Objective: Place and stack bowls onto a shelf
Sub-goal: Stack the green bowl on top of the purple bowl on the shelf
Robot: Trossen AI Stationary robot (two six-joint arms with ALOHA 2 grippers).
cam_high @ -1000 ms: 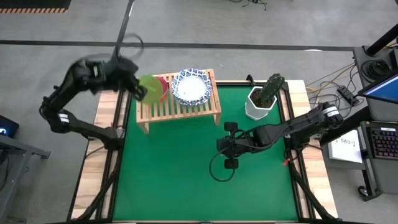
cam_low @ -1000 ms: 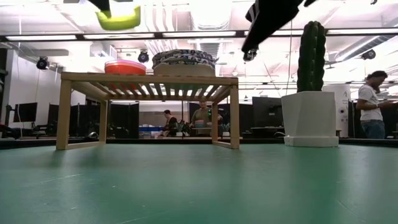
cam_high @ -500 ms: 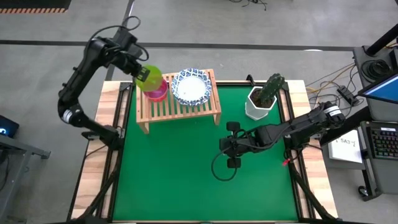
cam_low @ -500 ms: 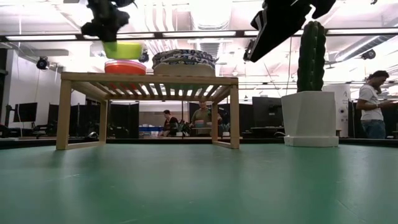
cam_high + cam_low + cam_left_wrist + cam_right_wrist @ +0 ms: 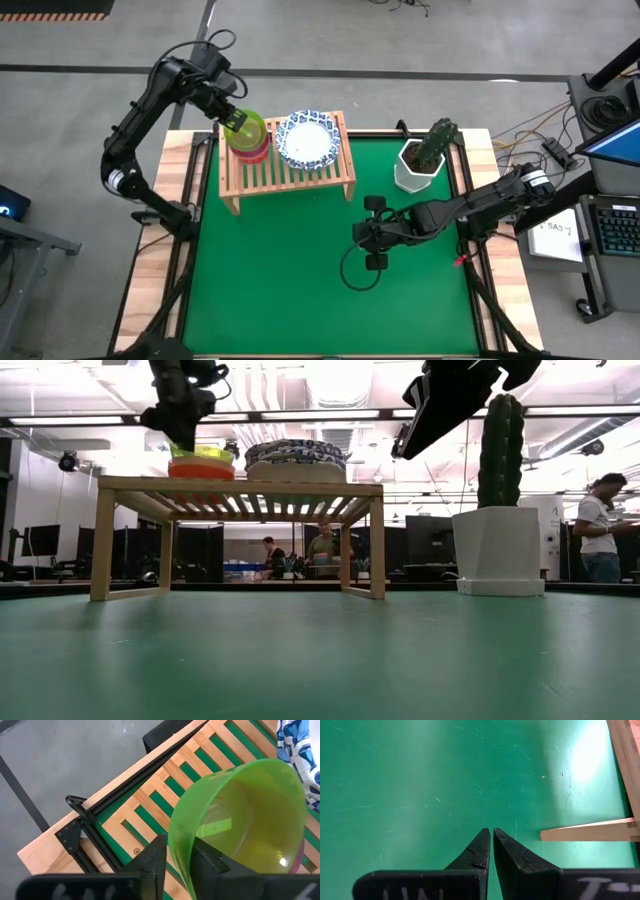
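Observation:
My left gripper [image 5: 235,122] is over the left half of the wooden slatted shelf [image 5: 290,172], starting to let go of the yellow-green bowl [image 5: 247,130]. That bowl sits in a red bowl [image 5: 200,469] on the shelf. A stack of blue-and-white patterned bowls [image 5: 308,138] stands on the shelf's right half. My right gripper [image 5: 368,234] hovers shut above the green mat, right of the shelf and near its front leg; the right wrist view shows mat under it [image 5: 491,845] and a shelf leg at the right edge. My left gripper is slightly open around the yellow-green bowl's rim [image 5: 176,837] on its far-left side, with one finger inside the bowl [image 5: 210,865] and one outside [image 5: 152,862]. The fingers come from above, slanting in from the far left. The bowl's bottom rests in the red bowl [image 5: 256,150].
A white pot with a cactus [image 5: 422,158] stands at the mat's far right corner. A black cable loop [image 5: 355,270] hangs below the right gripper. The green mat [image 5: 300,290] in front of the shelf is bare. People stand in the room beyond [image 5: 603,525].
My left gripper carried the yellow-green bowl from high over the table's far-left corner toward the shelf and down. The bowl, tilted and well above the shelf a second ago, now sits in the red bowl. The fingers have started to open around its rim.

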